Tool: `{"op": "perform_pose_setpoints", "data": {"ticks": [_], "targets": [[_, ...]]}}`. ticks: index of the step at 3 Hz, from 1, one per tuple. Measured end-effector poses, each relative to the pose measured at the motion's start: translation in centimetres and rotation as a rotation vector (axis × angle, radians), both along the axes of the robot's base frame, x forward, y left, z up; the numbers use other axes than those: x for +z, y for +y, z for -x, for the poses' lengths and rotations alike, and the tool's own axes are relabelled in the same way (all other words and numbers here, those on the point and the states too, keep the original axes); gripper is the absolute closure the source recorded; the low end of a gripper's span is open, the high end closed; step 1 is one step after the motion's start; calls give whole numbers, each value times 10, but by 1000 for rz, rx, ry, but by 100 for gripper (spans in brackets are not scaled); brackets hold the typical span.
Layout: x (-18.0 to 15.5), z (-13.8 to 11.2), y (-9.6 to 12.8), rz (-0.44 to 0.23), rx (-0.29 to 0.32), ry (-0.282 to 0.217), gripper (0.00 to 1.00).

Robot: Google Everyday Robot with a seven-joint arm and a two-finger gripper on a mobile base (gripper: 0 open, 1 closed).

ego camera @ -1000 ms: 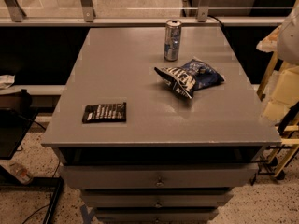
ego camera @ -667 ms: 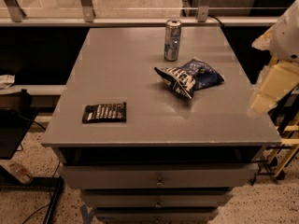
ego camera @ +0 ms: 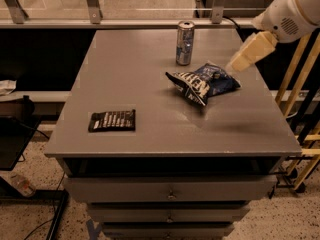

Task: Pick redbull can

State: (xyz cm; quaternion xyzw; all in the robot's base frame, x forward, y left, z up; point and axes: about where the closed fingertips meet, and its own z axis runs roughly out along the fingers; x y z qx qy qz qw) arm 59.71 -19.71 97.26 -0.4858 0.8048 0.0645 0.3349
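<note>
The redbull can point(ego camera: 184, 43), slim, silver and blue with a silver top, stands upright near the far edge of the grey table point(ego camera: 135, 79). My gripper point(ego camera: 248, 53), cream-coloured on a white arm, hangs above the table's right side. It is to the right of the can and just above the right end of the dark blue chip bag point(ego camera: 202, 82). It holds nothing that I can see, and it is clear of the can.
A flat black packet point(ego camera: 112, 120) lies on the table's left front. Drawers point(ego camera: 170, 191) sit under the tabletop. A metal rail and posts point(ego camera: 92, 6) run behind the table. A wooden frame point(ego camera: 300, 109) stands at the right.
My arm and gripper have moved back and to the left, from beside the table's right edge to over its right side near the chip bag. The objects have not moved.
</note>
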Motion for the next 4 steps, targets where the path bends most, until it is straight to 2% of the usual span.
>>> {"op": "perform_pose_setpoints", "data": {"ticks": [1,2,3,4], "targets": [[2,-19,1,-40,-15,-27,0],[1,-19,1,-40,-15,-27,0],[-7,-31,7,-62,-54,-47,0],[-18,-60,29,-96,-91,-110,0]]}}
